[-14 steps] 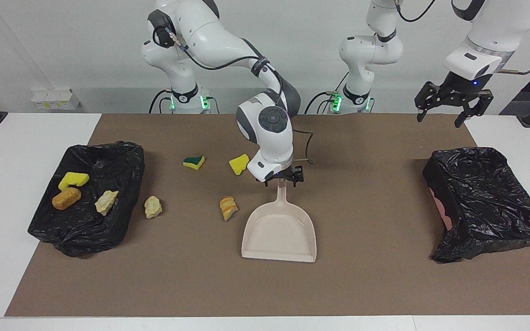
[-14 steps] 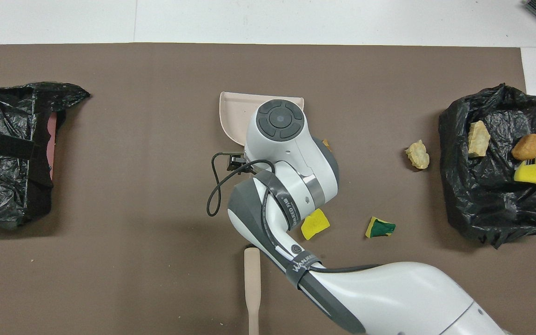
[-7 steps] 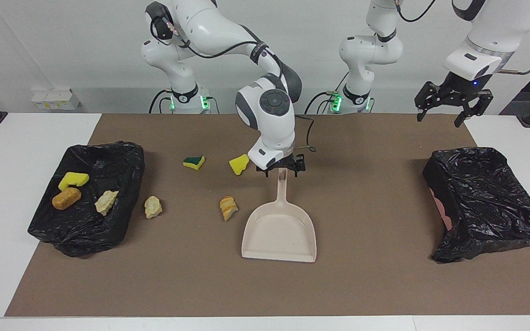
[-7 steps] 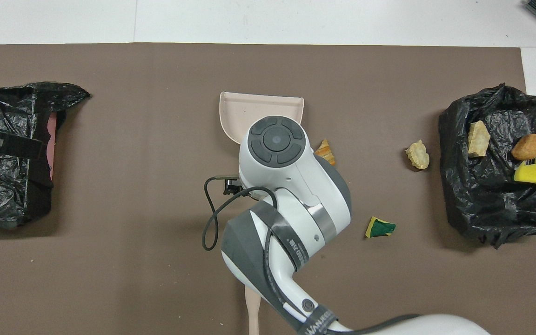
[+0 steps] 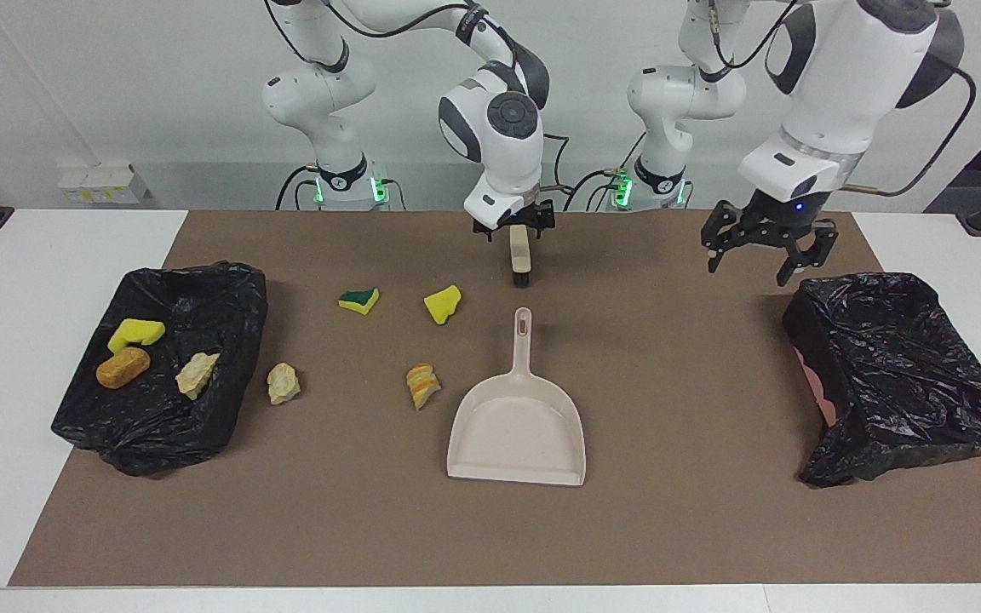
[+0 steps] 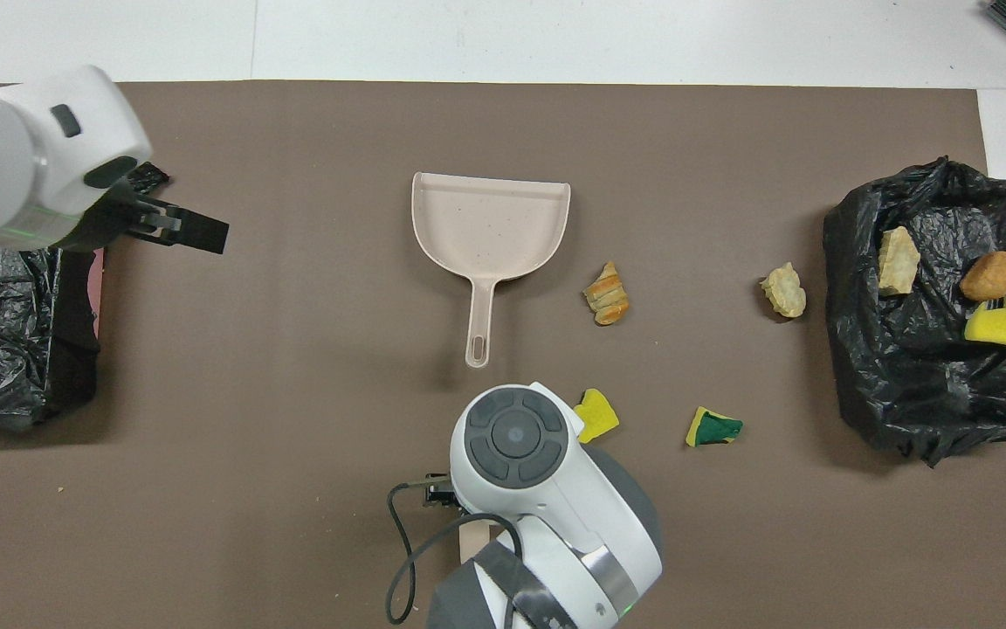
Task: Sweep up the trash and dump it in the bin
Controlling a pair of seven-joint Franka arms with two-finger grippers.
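At the left of the facing view sits a black-bagged bin (image 5: 226, 289), and three scraps lie in it: a yellow sponge piece (image 5: 134, 332), an orange-brown chunk (image 5: 123, 367) and a pale flaky lump (image 5: 197, 375). Just beside the bin, on the brown mat (image 5: 678, 528), lies a cream lump (image 5: 283, 383).

Toward the middle of the frame there is more trash loose on the mat. A green-topped sponge bit (image 5: 358, 300) and a yellow sponge bit (image 5: 442, 304) lie in the upper middle. A striped bread-like chunk (image 5: 422, 385) lies lower down, next to the beige dustpan (image 5: 516, 426). The dustpan lies flat at centre frame, its handle pointing up toward the robots.

Above that handle's tip, at upper centre, the right gripper (image 5: 514, 230) hangs low over the beige brush (image 5: 522, 255). Its fingers stand apart above the brush handle. They do not touch it.

Further right, the left gripper (image 5: 750, 266) hangs in the air with its fingers spread wide and nothing between them. It is over the mat, just by the upper corner of the second black-bagged bin (image 5: 899, 375), which fills the right side of the frame.
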